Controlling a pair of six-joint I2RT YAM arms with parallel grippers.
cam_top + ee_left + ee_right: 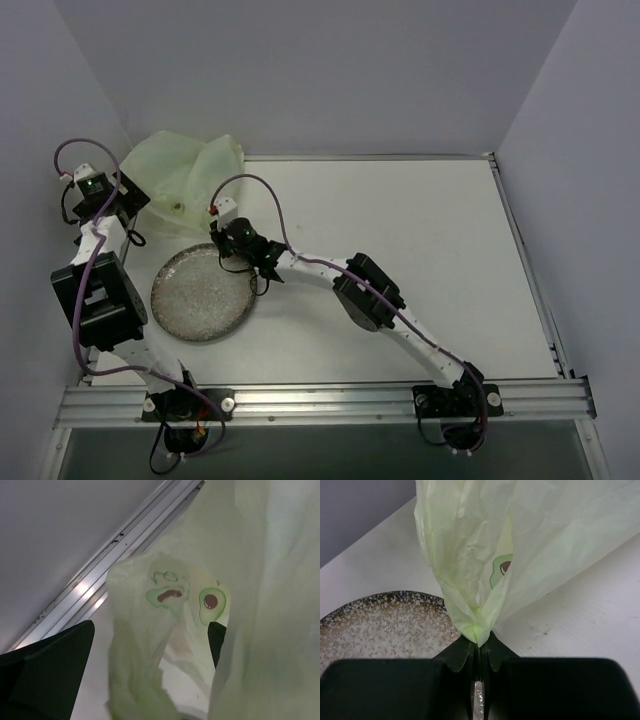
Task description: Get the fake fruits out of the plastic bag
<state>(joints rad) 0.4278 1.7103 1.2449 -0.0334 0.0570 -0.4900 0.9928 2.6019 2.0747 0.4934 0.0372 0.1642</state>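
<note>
The plastic bag [185, 172] is pale green, wrinkled film with avocado prints, lying at the table's far left corner. My right gripper [217, 230] is shut on a bunched fold of the bag [478, 625], pinched between its fingertips [480, 641] beside the plate. My left gripper [137, 205] is at the bag's left side. Its fingers [47, 675] stand wide apart, with loose bag film [145, 645] hanging between them. No fake fruit shows clearly; only a small dark spot [178, 207] shows through the film.
A grey speckled round plate [203, 292] lies in front of the bag, also in the right wrist view [380, 625]. An aluminium rail [100, 575] runs along the table's edge behind the bag. Grey walls enclose the table.
</note>
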